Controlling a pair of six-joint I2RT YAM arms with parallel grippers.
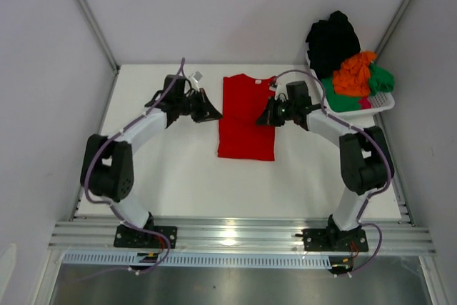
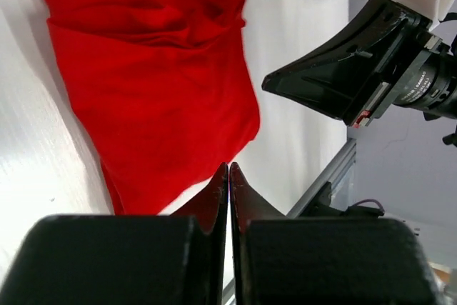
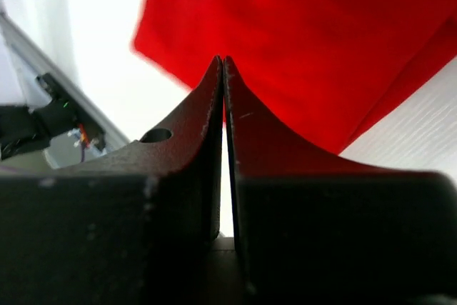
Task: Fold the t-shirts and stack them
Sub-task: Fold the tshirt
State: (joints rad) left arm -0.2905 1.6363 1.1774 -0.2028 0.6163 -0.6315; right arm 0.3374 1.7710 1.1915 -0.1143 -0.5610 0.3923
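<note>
The red t-shirt (image 1: 246,116) lies flat mid-table, folded into a long narrow rectangle, collar end far. My left gripper (image 1: 214,113) is shut and empty at the shirt's left edge; in the left wrist view the gripper (image 2: 228,169) has its tips just off the red cloth (image 2: 157,83). My right gripper (image 1: 263,118) is shut at the shirt's right edge; in the right wrist view the gripper (image 3: 223,62) points over the red cloth (image 3: 321,41) with nothing between the jaws. Black (image 1: 332,41), orange (image 1: 355,73), green (image 1: 378,80) and pink (image 1: 365,103) shirts are piled in the basket.
The white plastic basket (image 1: 384,103) stands at the far right corner of the table. A small white part sits on my left wrist, left of the shirt. A metal rail (image 1: 243,233) runs along the near edge. The right gripper shows in the left wrist view (image 2: 343,83).
</note>
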